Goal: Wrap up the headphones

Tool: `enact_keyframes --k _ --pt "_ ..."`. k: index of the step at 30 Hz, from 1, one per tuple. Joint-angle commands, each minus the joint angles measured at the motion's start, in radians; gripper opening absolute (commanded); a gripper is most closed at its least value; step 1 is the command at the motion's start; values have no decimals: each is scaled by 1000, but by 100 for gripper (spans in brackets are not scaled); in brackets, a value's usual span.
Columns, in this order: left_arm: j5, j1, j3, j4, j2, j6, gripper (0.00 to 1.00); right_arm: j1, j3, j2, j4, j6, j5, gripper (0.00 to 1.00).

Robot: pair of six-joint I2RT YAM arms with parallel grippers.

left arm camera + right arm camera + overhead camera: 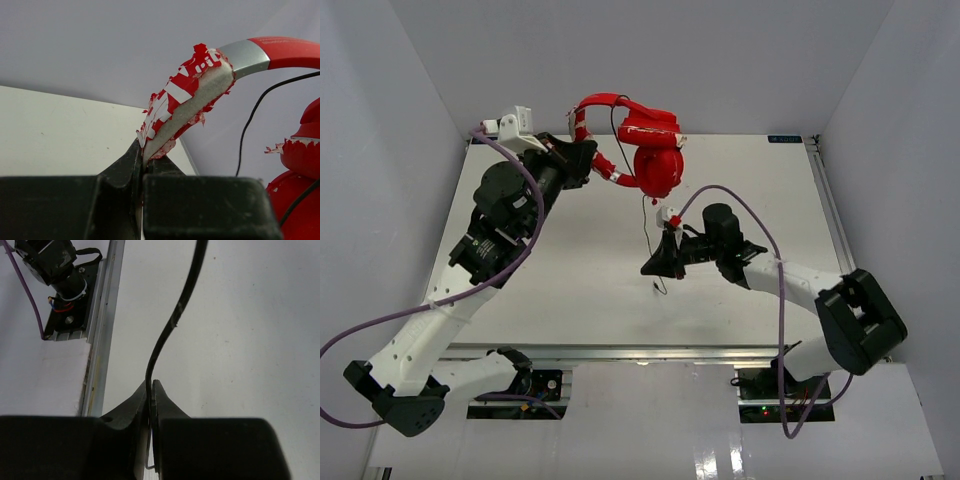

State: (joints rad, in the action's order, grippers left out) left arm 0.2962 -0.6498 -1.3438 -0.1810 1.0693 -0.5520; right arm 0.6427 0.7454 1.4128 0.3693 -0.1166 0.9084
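Left wrist: left tool [142, 162] clamped on headphones [195, 95] headband; right wrist: right tool [150, 387] pinched shut on blk cable [172, 325].

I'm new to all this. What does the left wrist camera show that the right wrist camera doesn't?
Only left wrist: the left gripper shut on the peeling red headband, with a red cup beside it. Only right wrist: the right gripper shut on the cable, plus a metal rail and an arm base. Both: the thin black cable and the white table.
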Motion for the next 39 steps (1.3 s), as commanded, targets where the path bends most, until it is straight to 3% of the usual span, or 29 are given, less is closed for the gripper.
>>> enact_keyframes --k 1,3,6,10,16,27,33,39 --pt "153 4 -32 42 8 84 0 10 177 -139 -629 -499 -162 8" --pt "190 4 -25 59 41 142 0 22 251 -188 -861 -637 -273 8" --pt "210 6 -9 92 107 193 0 67 285 -286 -962 -702 -434 8" --pt "157 7 -52 107 215 119 0 104 408 -186 -1161 -716 -467 8" --pt "125 9 -129 107 260 44 0 134 348 -185 -1200 -740 -427 8" --pt "96 50 -136 84 294 -55 0 209 223 -160 -1234 -770 -445 8" --pt "121 61 -217 49 430 -86 0 303 267 -111 -1235 -753 -662 8" --pt "145 59 -241 36 555 -26 0 328 362 -75 -1219 -733 -992 8"
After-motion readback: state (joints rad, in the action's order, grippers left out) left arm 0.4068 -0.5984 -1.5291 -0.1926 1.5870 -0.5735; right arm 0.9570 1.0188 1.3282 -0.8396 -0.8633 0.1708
